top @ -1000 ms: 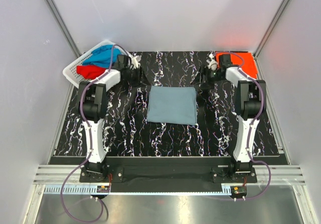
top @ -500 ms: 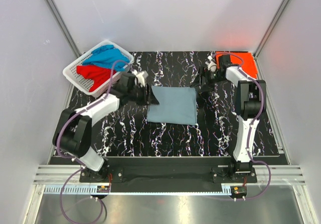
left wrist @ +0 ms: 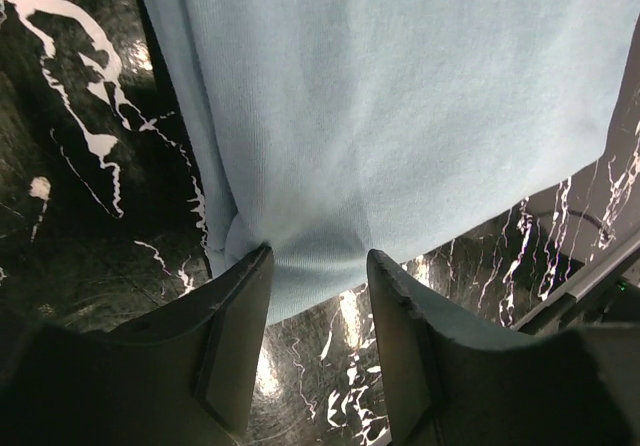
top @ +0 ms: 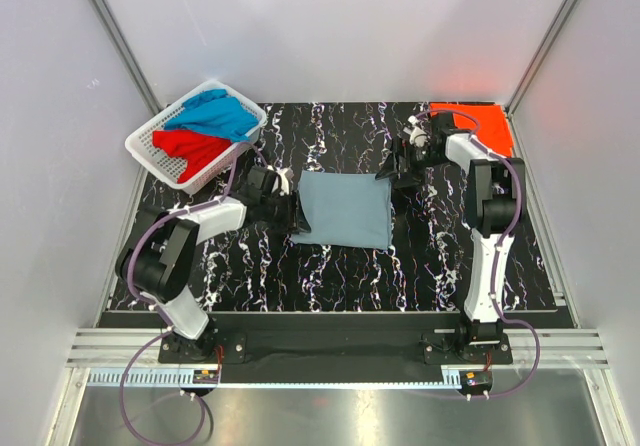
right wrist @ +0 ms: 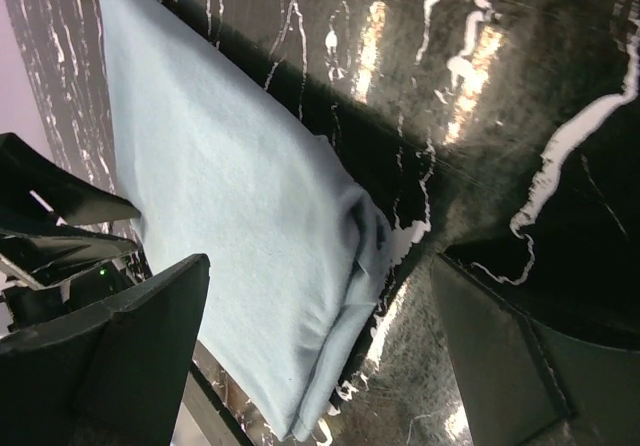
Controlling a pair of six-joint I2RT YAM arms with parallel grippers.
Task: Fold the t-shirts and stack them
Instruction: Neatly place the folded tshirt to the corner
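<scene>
Top external alone shows basket (top: 150, 159), orange-red t-shirt (top: 495, 124), wrist views grey-blue t-shirt (left wrist: 400, 116)

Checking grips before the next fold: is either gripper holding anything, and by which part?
Nothing is gripped. The left gripper stands open astride an edge of the grey-blue t-shirt; the right gripper is open.

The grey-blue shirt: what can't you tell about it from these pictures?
- Grey-blue shirt: sleeves and collar hidden inside its own folds, every view.
- Its far edge: cut off by the left wrist view's frame.
- Its left edge, top view: partly covered by the left gripper.
</scene>
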